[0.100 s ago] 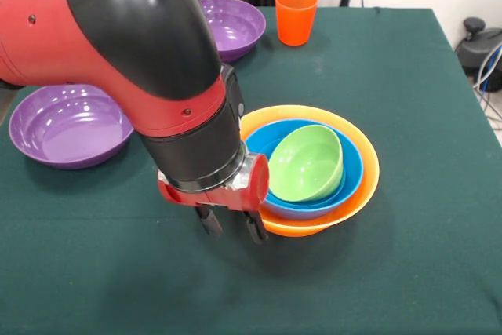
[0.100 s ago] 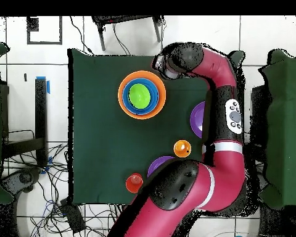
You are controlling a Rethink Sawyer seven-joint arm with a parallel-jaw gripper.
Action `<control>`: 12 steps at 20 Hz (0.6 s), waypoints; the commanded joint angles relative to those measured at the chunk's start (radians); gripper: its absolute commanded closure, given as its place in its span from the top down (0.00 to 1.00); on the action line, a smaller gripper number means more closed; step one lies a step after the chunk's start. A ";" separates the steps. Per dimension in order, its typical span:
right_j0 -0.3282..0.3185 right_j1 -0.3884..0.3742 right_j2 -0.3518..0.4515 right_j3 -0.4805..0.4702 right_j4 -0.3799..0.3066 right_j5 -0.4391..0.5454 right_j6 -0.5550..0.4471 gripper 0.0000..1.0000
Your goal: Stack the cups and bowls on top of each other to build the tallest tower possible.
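Orange bowl (image 1: 369, 170), nested: blue bowl (image 1: 349, 154), green bowl (image 1: 306, 164).
Gripper (image 1: 231, 227) just beside orange bowl, fully open, empty; purple bowls (image 1: 67, 127) apart.

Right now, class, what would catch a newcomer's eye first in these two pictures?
The red and black arm fills the front view's upper left, its gripper open just above the green cloth. Beside it sits the tower: a green bowl tilted inside a blue bowl, inside the large orange bowl.
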 commanded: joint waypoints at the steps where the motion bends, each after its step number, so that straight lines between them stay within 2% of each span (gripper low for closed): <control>1: 0.004 -0.067 0.041 0.022 -0.025 0.113 -0.278 1.00; 4: 0.008 -0.078 0.031 0.025 -0.035 0.115 -0.274 1.00; 8: -0.001 -0.050 0.043 0.033 -0.033 0.075 -0.279 1.00; 12: -0.019 -0.031 0.052 0.029 -0.028 0.077 -0.295 1.00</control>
